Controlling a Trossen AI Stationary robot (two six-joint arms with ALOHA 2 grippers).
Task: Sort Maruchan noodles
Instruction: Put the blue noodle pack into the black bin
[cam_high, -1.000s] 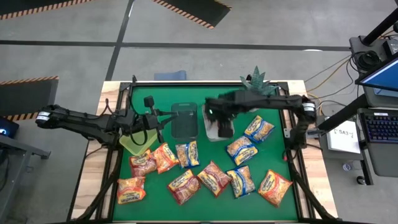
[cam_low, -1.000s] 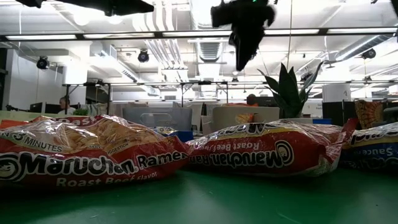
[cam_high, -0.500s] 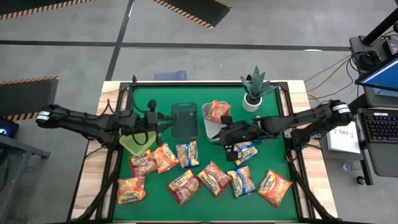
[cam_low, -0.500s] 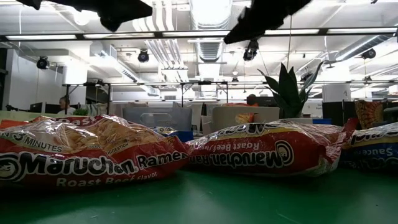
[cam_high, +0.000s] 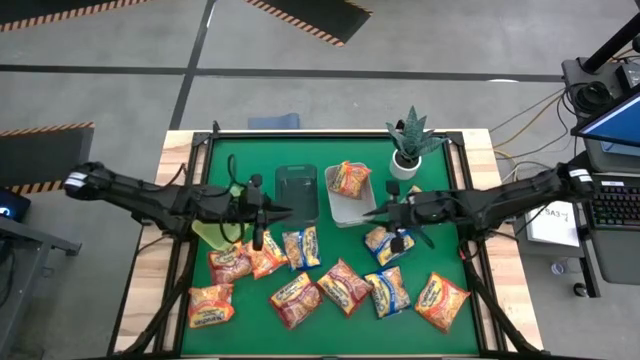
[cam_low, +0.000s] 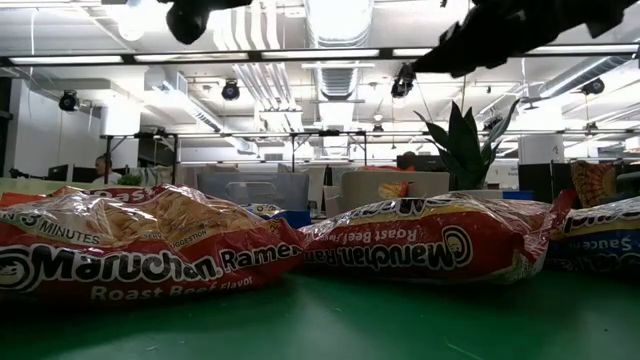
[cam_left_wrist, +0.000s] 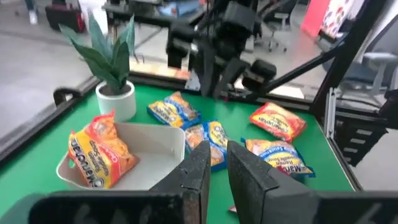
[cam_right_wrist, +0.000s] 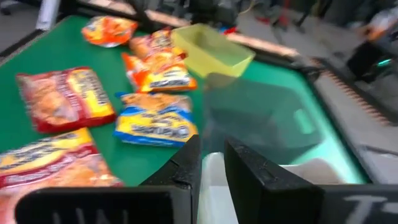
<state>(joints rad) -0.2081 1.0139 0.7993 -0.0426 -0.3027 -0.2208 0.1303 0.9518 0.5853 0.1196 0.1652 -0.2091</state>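
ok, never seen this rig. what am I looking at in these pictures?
Two dark robot arms sort ramen at a green-topped table. One picture looks straight down, one sits at table height, and one camera rides on each wrist. The left gripper and right gripper hang above the table, fingers nearly closed, holding nothing. About a dozen crinkly plastic Maruchan noodle packets lie loose in red, orange and blue-and-yellow. One orange packet is in the white bin, beside a dark bin. A yellow-green bin sits left and a potted plant at the back.

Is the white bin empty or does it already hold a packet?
Not empty: the white bin holds one orange packet, lying inside its walls in the high and left wrist views.
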